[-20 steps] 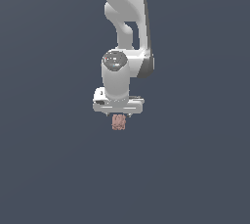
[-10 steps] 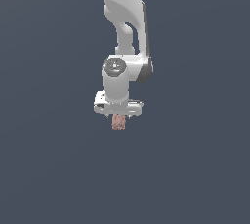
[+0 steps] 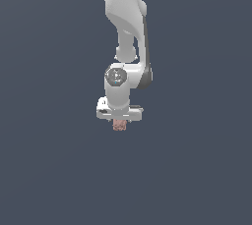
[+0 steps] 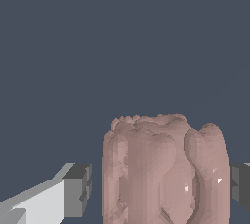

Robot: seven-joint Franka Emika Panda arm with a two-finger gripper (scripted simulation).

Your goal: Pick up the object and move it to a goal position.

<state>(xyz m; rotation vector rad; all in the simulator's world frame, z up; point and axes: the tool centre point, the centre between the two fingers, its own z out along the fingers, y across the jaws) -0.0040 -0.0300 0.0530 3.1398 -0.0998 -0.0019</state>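
Exterior view: white arm (image 3: 125,27) hangs down from the top of the frame against a flat, dark blue-grey backdrop. No edge, horizon or shadow to be made out on it, so I cannot tell whether this is a worktop surface or bare background.

Wrist joint with a round grey cap (image 3: 117,76) faces the camera. Below it sits the broad white body of the claw (image 3: 119,124), pointing straight down.

The object (image 3: 119,125), a small pinkish-brown lumpy clump, sticks out beneath the claw body, roughly centred under it. It is clearly narrower than the claw housing. Only its lower part shows here; the upper part is tucked up against the housing. Nothing visibly touches it from below.

Wrist view: the object (image 4: 163,171) fills the lower middle of the picture. Surface bumpy, made of rounded vertical lobes with a knobbly upper rim and a few bright specks of highlight. A dark grey fingertip pad on a pale grey finger (image 4: 78,191) stands on one side, with a thin strip of background between pad and clump. A second dark pad shows at the opposite edge of the picture, just beside the clump's other flank.

Claw state: fingers on either side of the clump, open around it, not yet pinching it.
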